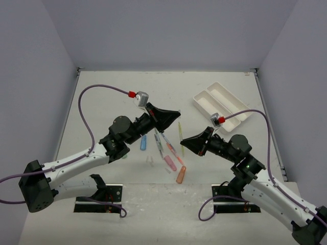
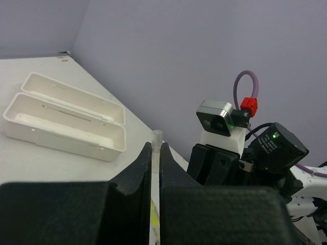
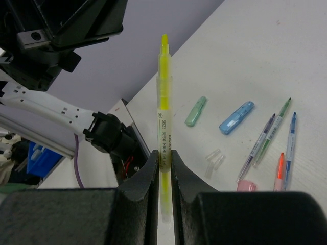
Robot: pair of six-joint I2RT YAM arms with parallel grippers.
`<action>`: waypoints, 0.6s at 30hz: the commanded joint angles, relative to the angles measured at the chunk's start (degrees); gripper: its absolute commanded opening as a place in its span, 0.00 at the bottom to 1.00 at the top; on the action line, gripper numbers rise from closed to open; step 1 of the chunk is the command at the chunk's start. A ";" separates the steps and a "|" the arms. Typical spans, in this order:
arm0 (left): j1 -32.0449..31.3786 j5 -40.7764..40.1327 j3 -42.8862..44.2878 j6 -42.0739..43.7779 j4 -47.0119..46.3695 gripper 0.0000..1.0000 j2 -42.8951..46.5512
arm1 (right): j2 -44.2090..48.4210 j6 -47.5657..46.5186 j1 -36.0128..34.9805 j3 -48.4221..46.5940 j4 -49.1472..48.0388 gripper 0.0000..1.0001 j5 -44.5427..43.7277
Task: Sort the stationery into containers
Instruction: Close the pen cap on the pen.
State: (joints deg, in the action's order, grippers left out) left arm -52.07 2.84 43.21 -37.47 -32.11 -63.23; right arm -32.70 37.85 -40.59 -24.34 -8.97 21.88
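Right pincer clenches slim translucent yellow pen; left pincer pinches clear cap, perhaps.

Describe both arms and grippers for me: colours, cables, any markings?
Both arms match: white links with black joints. The left gripper and right gripper are black wedges. Each has a purple cable running to a red connector beside a silver wrist camera. A green light glows on the right arm.

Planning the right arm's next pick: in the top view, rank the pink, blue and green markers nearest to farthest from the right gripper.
From the right gripper:
1. Pink marker, just left of it, toward the bases.
2. Blue marker, farther left.
3. Green marker, farthest left, beside the left arm.
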 commanded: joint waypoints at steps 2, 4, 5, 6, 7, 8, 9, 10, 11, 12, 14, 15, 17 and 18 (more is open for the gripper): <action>0.39 1.32 -0.57 -0.29 -4.24 0.00 -0.89 | 1.11 -1.42 -0.37 -3.00 0.40 0.00 -1.97; 0.39 1.44 -0.78 -0.47 -4.45 0.00 -1.07 | 1.20 -1.60 -0.37 -3.33 1.02 0.00 -2.56; 0.39 1.57 -0.84 -0.60 -4.63 0.00 -1.20 | 1.14 -1.72 -0.37 -3.53 1.15 0.00 -2.63; 0.39 1.81 -0.74 -0.74 -4.68 0.00 -1.39 | 0.94 -1.77 -0.37 -3.77 1.25 0.00 -2.63; 0.39 2.06 -0.63 -0.85 -4.72 0.00 -1.63 | 0.76 -1.81 -0.37 -3.97 1.32 0.00 -2.65; 0.39 2.28 -0.46 -0.87 -4.70 0.00 -1.93 | 0.62 -1.85 -0.37 -4.06 1.33 0.00 -2.71; 0.39 2.36 -0.32 -0.94 -4.63 0.00 -2.09 | 0.62 -1.98 -0.37 -4.15 1.34 0.00 -2.75; 0.39 2.44 -0.32 -0.94 -4.63 0.00 -2.33 | 0.62 -1.99 -0.37 -4.31 1.50 0.00 -3.07; 0.39 2.53 -0.23 -0.94 -4.63 0.00 -2.34 | 0.62 -2.07 -0.37 -4.40 1.51 0.00 -3.16; 0.39 2.68 -0.18 -0.89 -4.63 0.00 -2.49 | 0.62 -2.12 -0.37 -4.55 1.65 0.00 -3.20; 0.39 3.07 -0.23 -0.67 -4.63 0.00 -2.62 | 0.53 -2.07 -0.37 -4.76 1.87 0.00 -3.51; 0.39 3.33 -0.23 -0.61 -4.63 0.00 -2.81 | 0.46 -2.07 -0.37 -4.89 2.06 0.00 -3.58; 0.39 3.40 -0.40 -0.50 -4.54 0.00 -3.12 | 0.62 -2.25 -0.37 -5.01 2.20 0.00 -3.51; 0.39 3.09 -0.48 -0.50 -4.46 0.00 -3.20 | 0.85 -2.25 -0.29 -4.93 2.28 0.00 -3.43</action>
State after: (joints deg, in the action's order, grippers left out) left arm -52.07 4.48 42.78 -38.35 -33.82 -65.84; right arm -32.23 36.82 -40.60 -26.45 -6.62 20.06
